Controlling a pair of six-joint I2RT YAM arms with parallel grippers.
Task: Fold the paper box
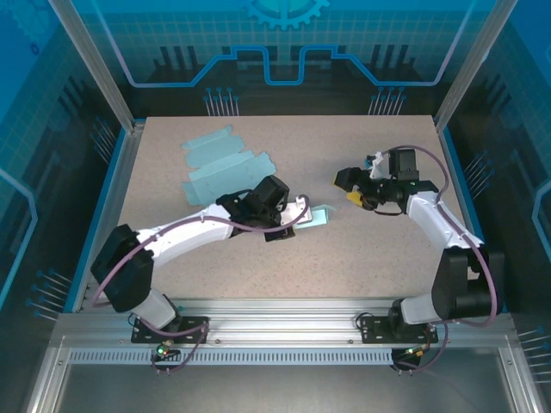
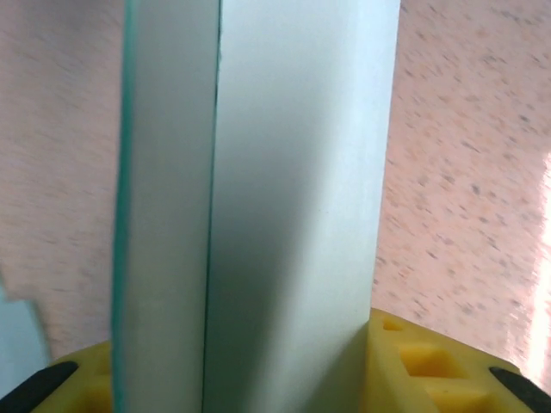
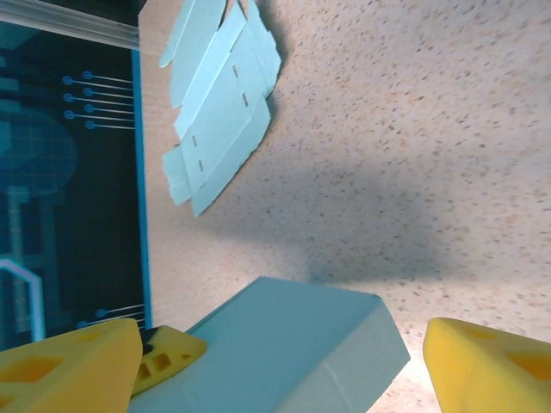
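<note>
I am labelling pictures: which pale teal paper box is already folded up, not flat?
The box in the left gripper near mid-table; the blanks at far left lie flat.

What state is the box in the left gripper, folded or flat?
Folded: the box shows faces meeting at creased edges.

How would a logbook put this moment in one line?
left tool: grips paper box | right tool: open, near box | flat blanks: lying far left

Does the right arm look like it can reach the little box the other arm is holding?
Probably yes. The open right gripper faces the box, with bare table between them, while the left gripper holds it.
</note>
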